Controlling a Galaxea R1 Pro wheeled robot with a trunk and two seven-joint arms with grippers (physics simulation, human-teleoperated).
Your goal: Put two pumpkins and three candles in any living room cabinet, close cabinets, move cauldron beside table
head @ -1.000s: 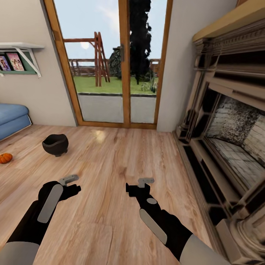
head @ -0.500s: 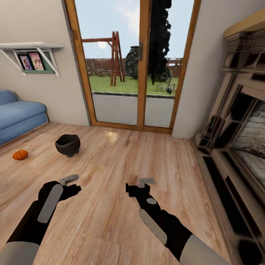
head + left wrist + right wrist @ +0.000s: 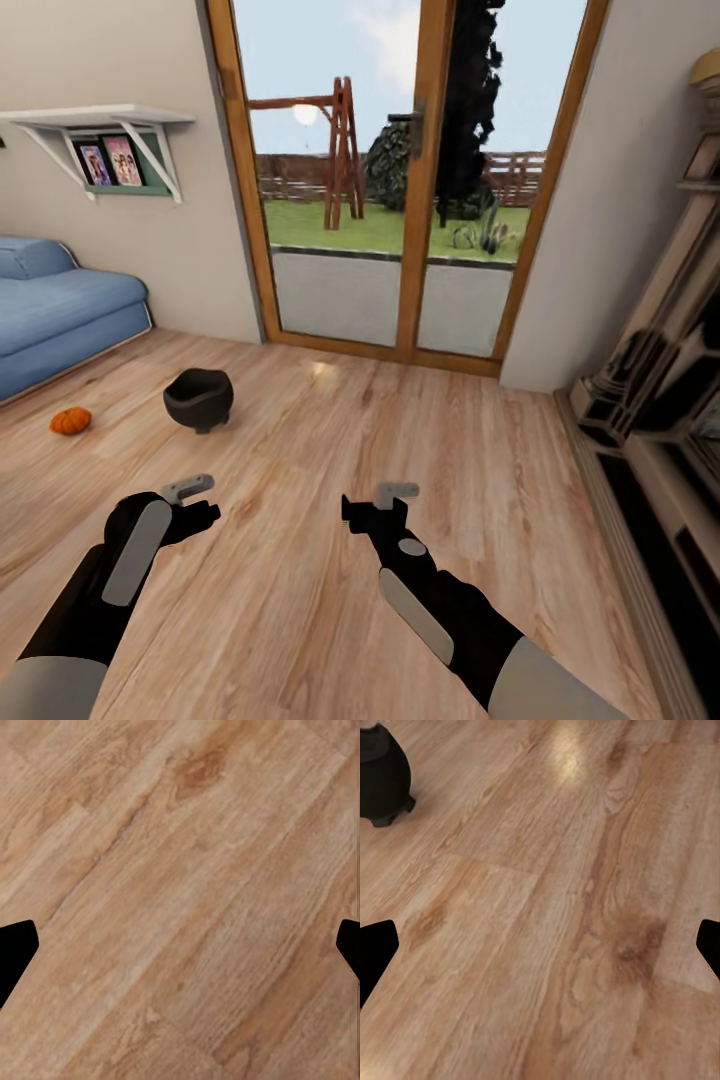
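My left gripper (image 3: 190, 500) and right gripper (image 3: 385, 500) are both wide apart, holding nothing. The cauldron (image 3: 198, 398) sits on the floor ahead, a pumpkin (image 3: 70, 421) near the sofa (image 3: 60, 310). Driving carelessly, I might bump them away.

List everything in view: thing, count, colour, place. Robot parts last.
cauldron: 1, black, on the wood floor, left of centre, upright
pumpkin: 1, orange, on the floor left of the cauldron, apart from it, near the sofa
sofa: 1, blue, against the left wall
wall shelf: 1, white, above the sofa, framed pictures under it
glass doors: 1 pair, wooden frame, back wall, garden outside
fireplace surround: 1, dark and beige, right edge
left end effector: 1, black with grey fingers, open, over bare floor
right end effector: 1, same colours, open, empty
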